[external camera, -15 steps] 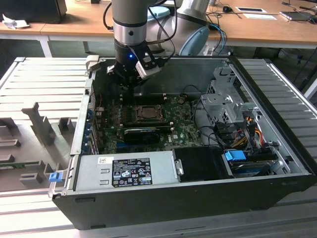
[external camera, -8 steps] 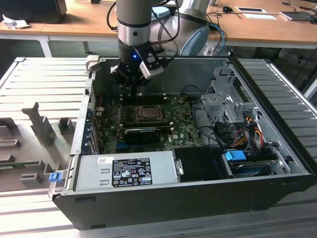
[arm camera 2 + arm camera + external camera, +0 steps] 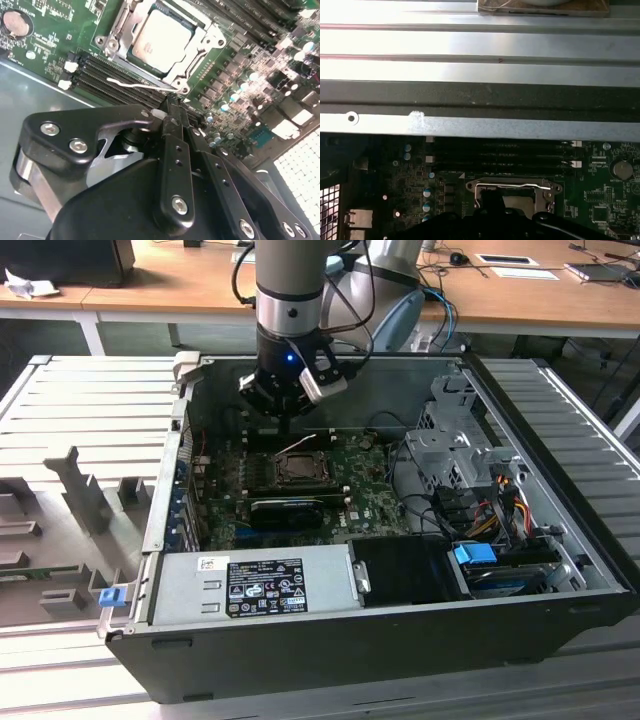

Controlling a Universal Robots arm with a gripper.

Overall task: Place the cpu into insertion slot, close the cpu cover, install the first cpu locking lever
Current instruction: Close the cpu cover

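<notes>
The cpu (image 3: 162, 37) lies flat in the insertion slot (image 3: 117, 27) on the green motherboard, its pale face up. The silver cpu cover (image 3: 212, 37) frames the chip and looks folded down around it. A thin pale locking lever (image 3: 131, 85) runs along the socket's side by the memory slots, and its end reaches my fingertips. My gripper (image 3: 170, 104) hangs just beside the socket with its fingers shut together; whether they touch the lever I cannot tell. In the exterior view the gripper (image 3: 290, 418) is above the socket (image 3: 300, 468). The first wrist view has the socket (image 3: 512, 192) just beyond the fingers.
The open black computer case (image 3: 330, 635) surrounds the board, and its metal wall (image 3: 480, 95) stands close behind the memory slots (image 3: 500, 152). A black graphics card (image 3: 290, 508) lies in front of the socket. Drive cages and cables (image 3: 470, 470) fill the exterior view's right.
</notes>
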